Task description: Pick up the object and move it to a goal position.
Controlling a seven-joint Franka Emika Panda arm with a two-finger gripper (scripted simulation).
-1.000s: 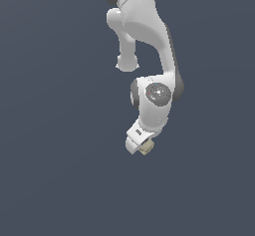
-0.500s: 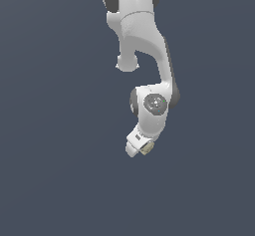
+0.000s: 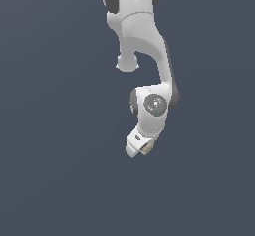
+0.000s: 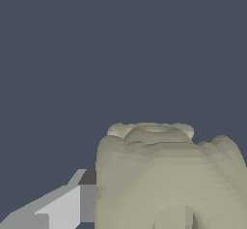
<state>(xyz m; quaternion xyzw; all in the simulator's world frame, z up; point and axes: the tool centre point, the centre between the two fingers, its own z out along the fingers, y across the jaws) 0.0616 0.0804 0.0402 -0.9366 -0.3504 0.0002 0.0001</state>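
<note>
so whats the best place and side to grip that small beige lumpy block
The small beige lumpy block is best pinched across its two opposite flatter side walls, coming from the ridged end. Its sides look broad and fairly even, while the ridged end is bumpy. The white gripper already sits around it; one grey finger lies alongside one wall.

A bare simulated scene: the white arm against featureless slate-blue ground.

White glossy arm, rounded segments, dark grey joint bands, round grey wrist disc, white pincer
</note>
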